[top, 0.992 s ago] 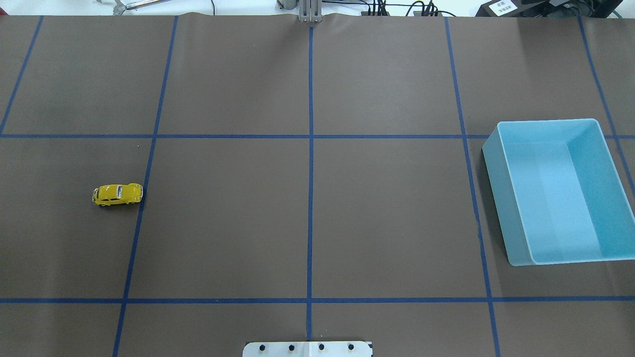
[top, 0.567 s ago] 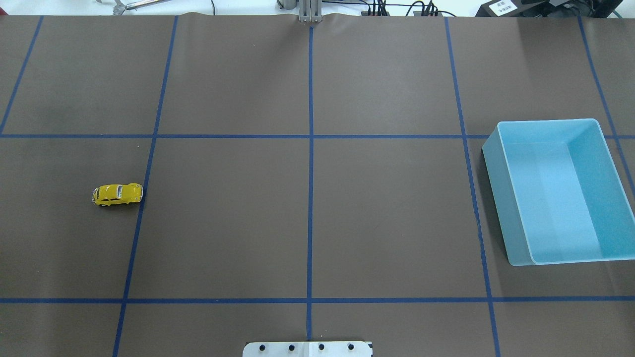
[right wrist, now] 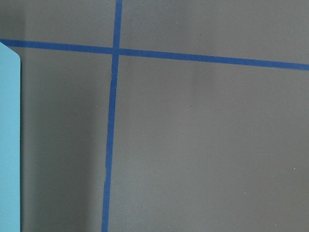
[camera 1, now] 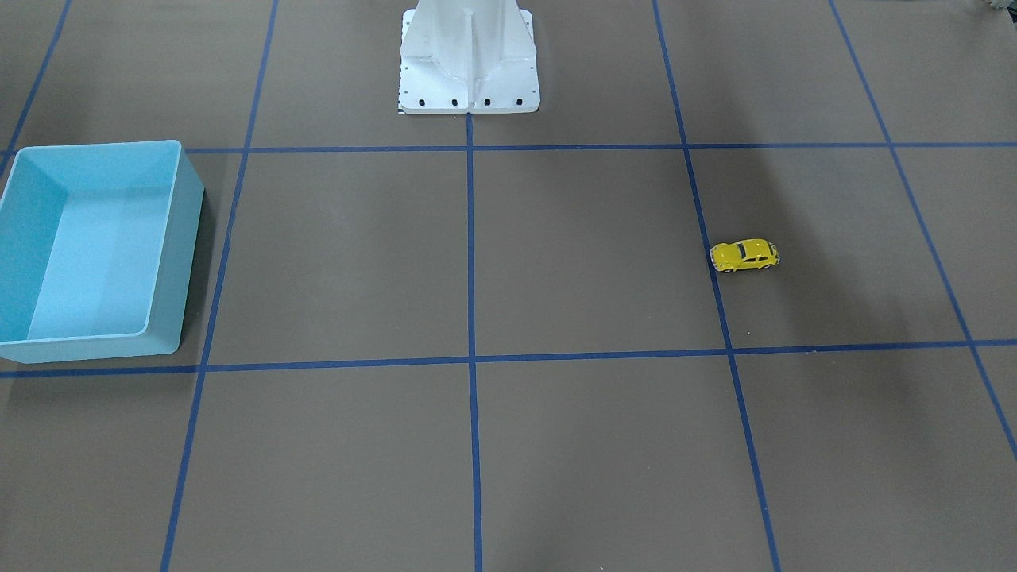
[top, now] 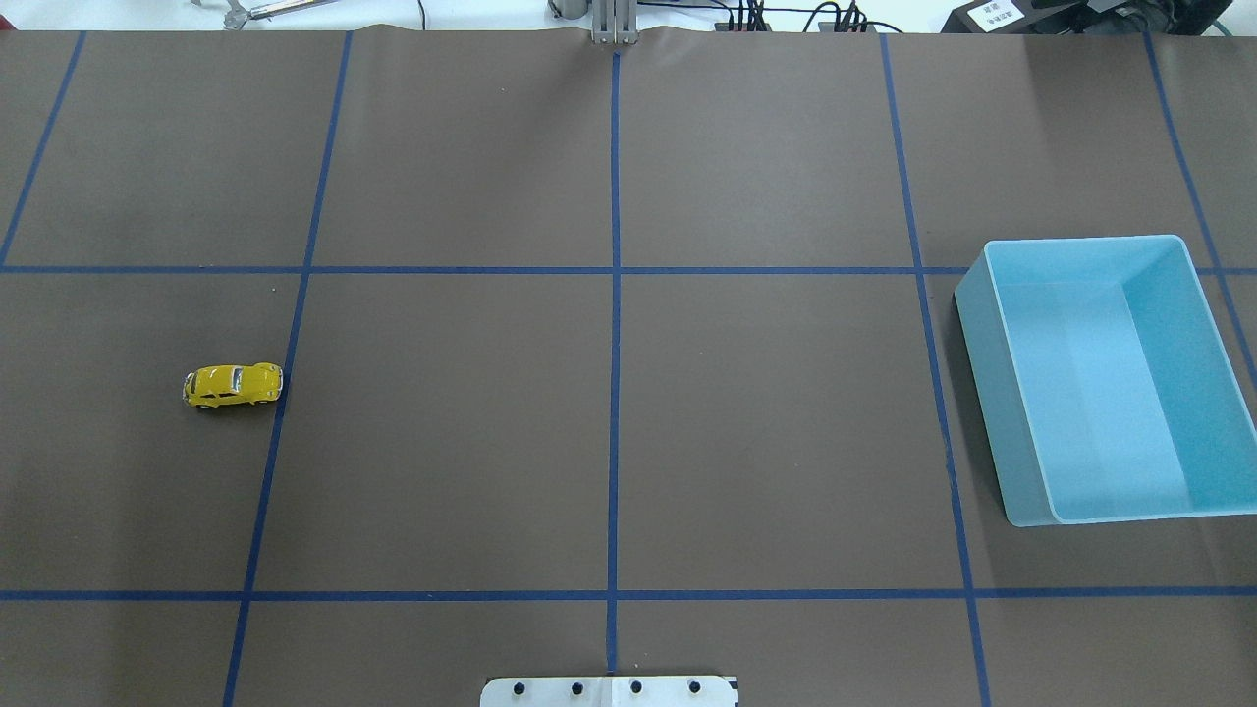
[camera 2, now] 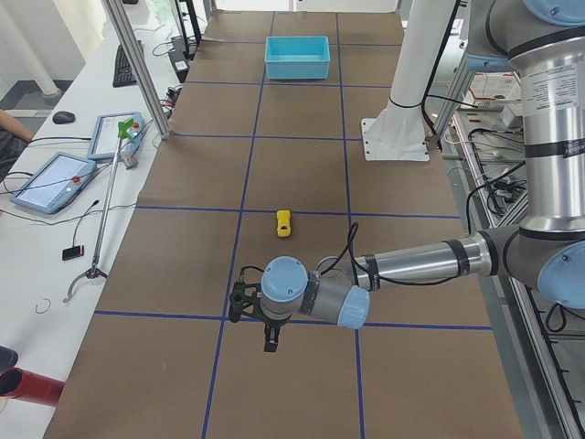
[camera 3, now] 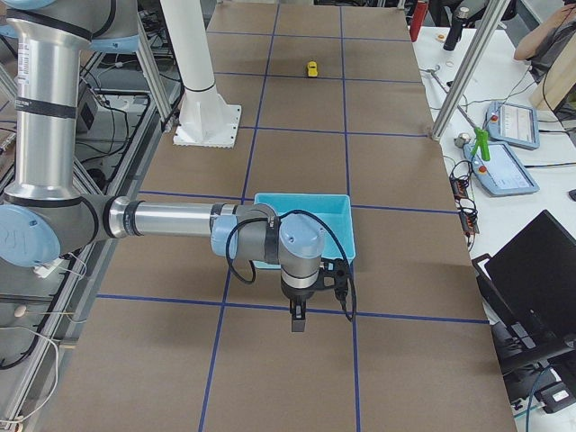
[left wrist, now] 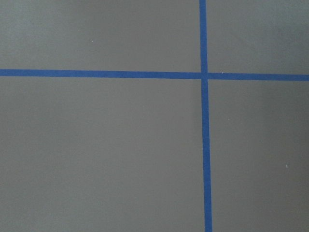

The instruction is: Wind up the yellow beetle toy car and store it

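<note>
Brown table cover point(top: 442, 442), flat, ruled into large squares by blue tape lines point(top: 615, 393); slight wrinkle at the far edge. Light blue bin point(top: 982, 383), open-topped, rectangular, on the overhead view's right, just right of a lengthwise tape line; its far end sits over a crosswise line. White side bench point(camera 2: 37, 238) along the table; on it two tablet-like pendants point(camera 2: 57, 178), a mouse point(camera 2: 63, 117), a keyboard point(camera 2: 122, 66); long grabber tool point(camera 2: 105, 201) laid beside them. Aluminium post point(camera 2: 137, 64) at the table's edge. Open laptop point(camera 3: 531, 270) in the right side view.

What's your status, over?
Left arm and right arm hover above the table, jaws unreadable. Car on its wheels, robot's left side, untouched. Bin far right, nothing in it. No obstacle between them.
</note>
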You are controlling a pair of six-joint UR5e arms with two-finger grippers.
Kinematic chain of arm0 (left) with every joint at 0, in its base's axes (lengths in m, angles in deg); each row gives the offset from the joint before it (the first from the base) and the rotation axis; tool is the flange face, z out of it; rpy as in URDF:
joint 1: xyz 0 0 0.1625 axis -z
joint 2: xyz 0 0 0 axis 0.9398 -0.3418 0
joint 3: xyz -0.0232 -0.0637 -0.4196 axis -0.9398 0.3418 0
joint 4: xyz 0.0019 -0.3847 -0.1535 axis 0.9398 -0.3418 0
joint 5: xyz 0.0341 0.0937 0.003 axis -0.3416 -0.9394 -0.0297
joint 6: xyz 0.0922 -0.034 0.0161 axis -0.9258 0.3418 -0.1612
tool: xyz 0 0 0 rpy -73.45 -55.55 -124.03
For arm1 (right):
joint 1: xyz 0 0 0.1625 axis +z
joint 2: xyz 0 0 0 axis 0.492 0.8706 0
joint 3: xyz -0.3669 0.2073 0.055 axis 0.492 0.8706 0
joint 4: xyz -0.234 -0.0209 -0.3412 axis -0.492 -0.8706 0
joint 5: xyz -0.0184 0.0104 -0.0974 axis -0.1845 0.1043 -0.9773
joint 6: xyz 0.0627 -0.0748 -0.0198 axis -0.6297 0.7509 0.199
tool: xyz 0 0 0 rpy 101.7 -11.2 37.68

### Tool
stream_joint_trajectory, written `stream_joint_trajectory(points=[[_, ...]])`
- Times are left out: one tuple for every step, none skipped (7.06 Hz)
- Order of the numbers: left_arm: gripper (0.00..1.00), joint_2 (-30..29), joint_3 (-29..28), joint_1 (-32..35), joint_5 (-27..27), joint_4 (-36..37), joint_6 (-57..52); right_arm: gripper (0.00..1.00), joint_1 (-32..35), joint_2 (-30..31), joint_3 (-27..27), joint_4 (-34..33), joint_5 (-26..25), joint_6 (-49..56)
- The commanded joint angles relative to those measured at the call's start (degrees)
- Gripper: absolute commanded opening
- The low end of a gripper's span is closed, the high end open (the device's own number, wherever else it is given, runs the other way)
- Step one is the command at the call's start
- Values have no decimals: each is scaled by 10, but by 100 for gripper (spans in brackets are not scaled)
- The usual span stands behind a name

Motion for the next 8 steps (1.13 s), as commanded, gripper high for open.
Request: stream_joint_trajectory(points=[[100, -28, 50, -90, -55, 41, -4, 100, 0, -1, 0, 0, 0, 0], [100, -55, 71, -133, -55, 68, -4, 100, 0, 0, 0, 0, 0, 1], [100, -57, 110, -166, -56, 68, -3, 100, 0, 0, 0, 0, 0, 1], [100, -62, 117, -202, -56, 68, -2, 100, 0, 0, 1, 0, 0, 1], [100, -73, 154, -235, -58, 68, -3, 100, 0, 0, 0, 0, 0, 0], [100, -70, 197, -271, -48, 60, -4, 100, 0, 0, 1, 0, 0, 1], [100, -72, 214, -308, -49, 43, -22, 100, 0, 0, 1, 0, 1, 0], [100, -73, 209, -324, -56, -6, -118, 100, 0, 0, 1, 1, 1, 0]])
